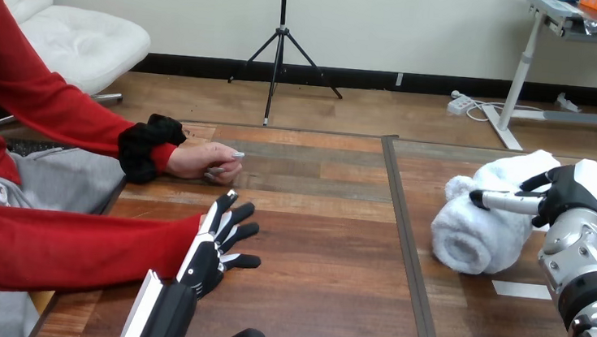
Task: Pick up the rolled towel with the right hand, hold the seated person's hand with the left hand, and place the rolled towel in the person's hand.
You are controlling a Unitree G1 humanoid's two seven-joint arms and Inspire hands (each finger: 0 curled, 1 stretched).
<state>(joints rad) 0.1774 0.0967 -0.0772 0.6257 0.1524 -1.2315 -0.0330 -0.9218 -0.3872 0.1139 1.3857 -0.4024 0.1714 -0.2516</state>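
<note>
Right hand is closing on the rolled towel, with one digit laid straight across its near side and the others curled over the top. The towel sits on the surface, mostly to the left of that hand. Left hand is wide, fingers straight and spread, holding nothing. The person's hand rests on the surface just ahead of the left hand's fingertips, apart from them, loosely closed.

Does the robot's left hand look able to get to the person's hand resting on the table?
Probably yes. The left hand lies open just short of the person's hand, with only bare table between them and nothing in the way.
</note>
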